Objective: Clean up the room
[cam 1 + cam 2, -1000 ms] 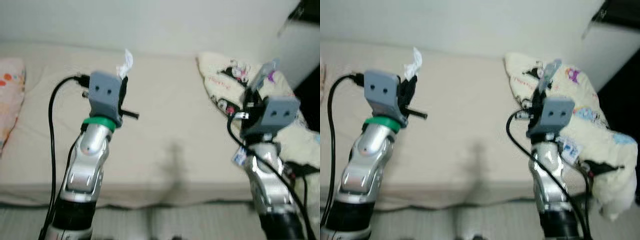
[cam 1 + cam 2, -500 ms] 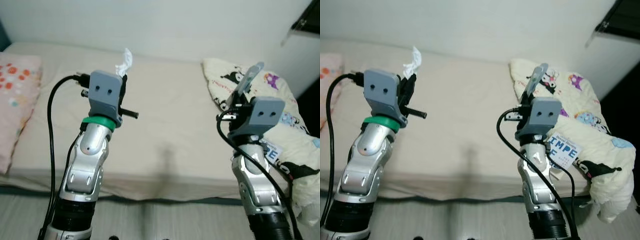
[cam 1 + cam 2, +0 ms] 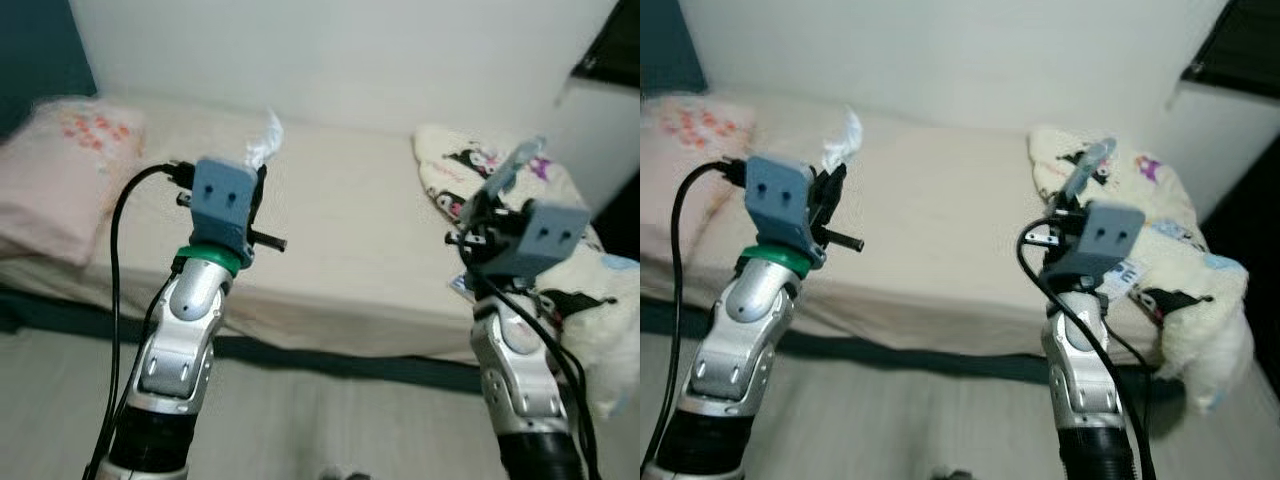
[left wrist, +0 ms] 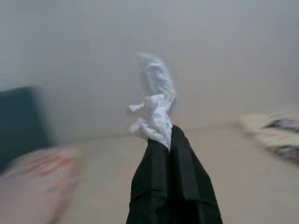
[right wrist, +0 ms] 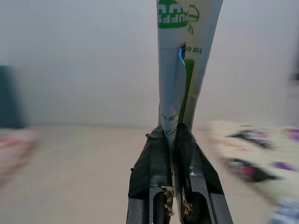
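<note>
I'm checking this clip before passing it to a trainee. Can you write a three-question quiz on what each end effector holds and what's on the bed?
1. True or false: the left end effector is shut on a crumpled white tissue.
2. What does the right end effector grip?
A. a spoon
B. a flat wrapper with green print
C. a sock
3. Fill in: on the bed, the pink pillow lies at the robot's ____ side, and the cartoon-print blanket at the other.

Key: 1 true. 2 B, the wrapper stands up from between the closed fingers. 3 left.
</note>
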Robot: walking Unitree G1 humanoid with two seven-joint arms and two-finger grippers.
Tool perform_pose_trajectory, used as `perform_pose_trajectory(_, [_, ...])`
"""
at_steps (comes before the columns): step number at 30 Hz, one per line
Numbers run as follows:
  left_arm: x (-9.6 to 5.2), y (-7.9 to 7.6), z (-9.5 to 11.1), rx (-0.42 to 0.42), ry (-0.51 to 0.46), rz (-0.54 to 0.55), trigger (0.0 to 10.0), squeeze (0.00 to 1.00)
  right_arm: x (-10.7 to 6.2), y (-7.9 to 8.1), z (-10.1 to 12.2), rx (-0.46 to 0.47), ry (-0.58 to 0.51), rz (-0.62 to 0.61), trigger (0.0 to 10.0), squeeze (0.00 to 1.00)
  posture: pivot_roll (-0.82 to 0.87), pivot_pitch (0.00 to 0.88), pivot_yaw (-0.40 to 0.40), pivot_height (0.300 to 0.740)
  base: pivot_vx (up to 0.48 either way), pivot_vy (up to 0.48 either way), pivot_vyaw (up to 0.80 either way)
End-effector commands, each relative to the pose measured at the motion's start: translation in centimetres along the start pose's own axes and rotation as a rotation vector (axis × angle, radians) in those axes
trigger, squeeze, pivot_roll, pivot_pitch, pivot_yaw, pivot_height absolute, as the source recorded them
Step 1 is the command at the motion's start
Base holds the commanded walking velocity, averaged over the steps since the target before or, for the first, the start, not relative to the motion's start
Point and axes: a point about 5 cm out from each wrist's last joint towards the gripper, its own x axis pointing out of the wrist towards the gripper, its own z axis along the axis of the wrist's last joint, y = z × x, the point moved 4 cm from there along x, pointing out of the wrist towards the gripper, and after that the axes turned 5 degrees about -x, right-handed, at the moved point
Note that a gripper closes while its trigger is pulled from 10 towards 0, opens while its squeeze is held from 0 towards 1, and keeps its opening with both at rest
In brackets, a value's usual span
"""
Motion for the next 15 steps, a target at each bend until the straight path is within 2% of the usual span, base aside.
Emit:
perform_pose_trajectory(1, [-0.21,-0.28,-0.66,-0.005,0.026,-0.005,10.0,0.0,0.14,-0.15,0.05,0.011,0.007,-0.002,10.0,0.0,0.04,0.032,-0.068,0.72,0.0,0.0,0.75])
perform_pose_trajectory(15, [-0.27,-0.15,-0.63,-0.003,0.029,0.0,10.0,0.0,0.19,-0.34,0.17,0.013,0.009,0.002,10.0,0.0,0.03,0.033,-0.069,0.72,0.0,0.0,0.73])
